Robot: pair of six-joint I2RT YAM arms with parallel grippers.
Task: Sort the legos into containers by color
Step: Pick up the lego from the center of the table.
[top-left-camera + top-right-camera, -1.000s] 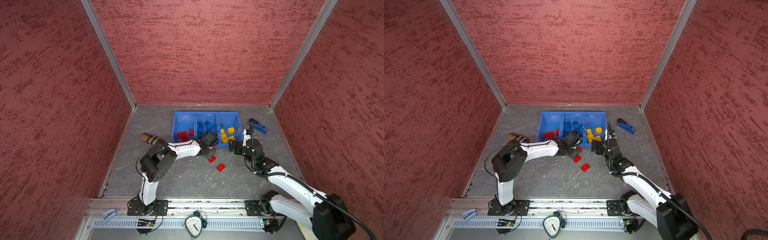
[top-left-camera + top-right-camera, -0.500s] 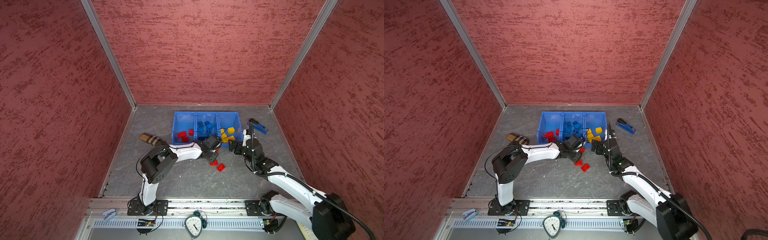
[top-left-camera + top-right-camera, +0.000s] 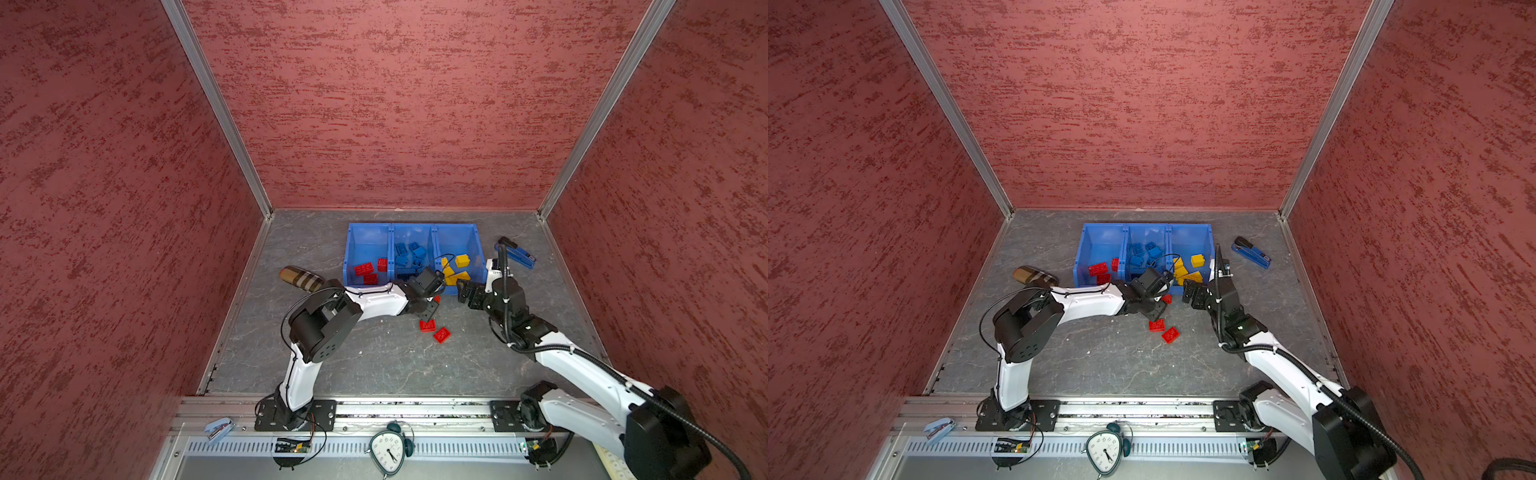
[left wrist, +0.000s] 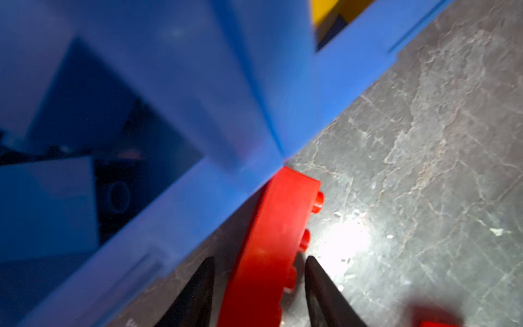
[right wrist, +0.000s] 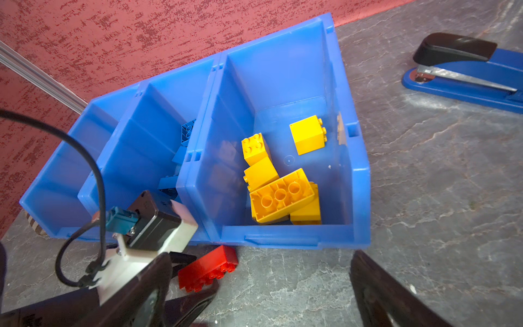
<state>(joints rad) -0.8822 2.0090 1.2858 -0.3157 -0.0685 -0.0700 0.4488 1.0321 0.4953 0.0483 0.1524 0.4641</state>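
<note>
The containers [image 3: 411,226] are three joined blue bins at the back. Red legos [image 3: 365,269] lie in the left bin, blue ones [image 3: 409,255] in the middle, yellow ones [image 5: 280,195] in the right. A red brick [image 4: 271,240] lies on its side on the floor against the bins' front wall. My left gripper [image 4: 259,283] is open, one finger on each side of the brick, with gaps showing. Two more red bricks [image 3: 427,325] [image 3: 441,334] lie on the floor in front. My right gripper [image 5: 260,300] stands wide open before the yellow bin, holding nothing.
A blue-black stapler [image 3: 517,253] lies right of the bins. A plaid case [image 3: 300,278] sits left of them, close to the left arm. An alarm clock [image 3: 390,451] and a small stapler [image 3: 218,428] rest by the front rail. Red walls close in three sides.
My left gripper has edged slightly right along the bins' front wall, onto the red brick there. One loose red brick has slid slightly forward. The right arm has not moved.
</note>
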